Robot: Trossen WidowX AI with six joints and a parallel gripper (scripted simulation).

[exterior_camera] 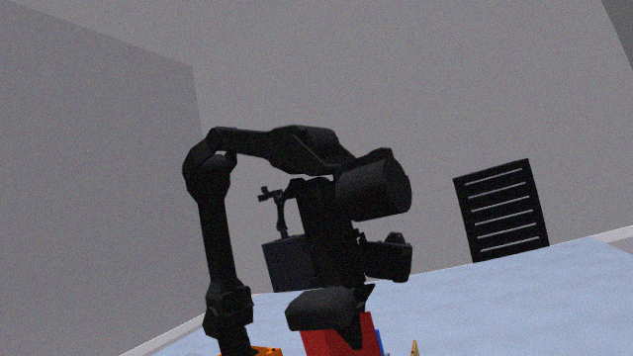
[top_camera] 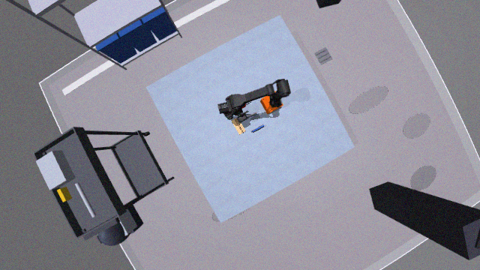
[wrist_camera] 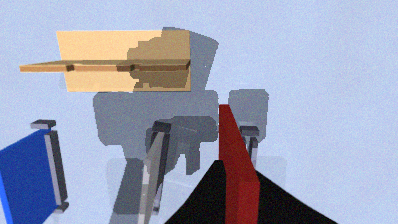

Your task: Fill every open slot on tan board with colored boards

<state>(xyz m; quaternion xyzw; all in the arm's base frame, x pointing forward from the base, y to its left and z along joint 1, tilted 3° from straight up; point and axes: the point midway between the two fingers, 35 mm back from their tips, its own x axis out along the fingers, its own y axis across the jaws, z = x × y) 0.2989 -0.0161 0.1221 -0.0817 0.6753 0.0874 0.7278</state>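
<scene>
Red board [exterior_camera: 318, 342] [wrist_camera: 240, 185] is gripped between the dark fingers of the hand [top_camera: 238, 112] [exterior_camera: 360, 321] [wrist_camera: 227, 168], which is closed on it. The board stands upright in the grip, above the pale blue surface [top_camera: 210, 169] [exterior_camera: 495, 307] [wrist_camera: 325, 50]; its lower edge and notch cannot be made out. In the wrist view it lies to the lower right of the tan board [top_camera: 239, 129] [exterior_camera: 414, 350] [wrist_camera: 40, 68], apart from it. The tan board stands on a flat tan base [wrist_camera: 100, 45], and two dark slots show along its top edge, with no colored board in either. Shadow covers part of both board and base

At the left of the wrist view, a blue board [top_camera: 257, 128] [exterior_camera: 378, 341] [wrist_camera: 25, 175] stands in its grey holder [wrist_camera: 55, 165]. Between it and the red board, a pale grey board [wrist_camera: 150, 175] stands in another holder [wrist_camera: 161, 150]. A third holder [wrist_camera: 250, 131] shows just beside the red board, partly hidden behind it
</scene>
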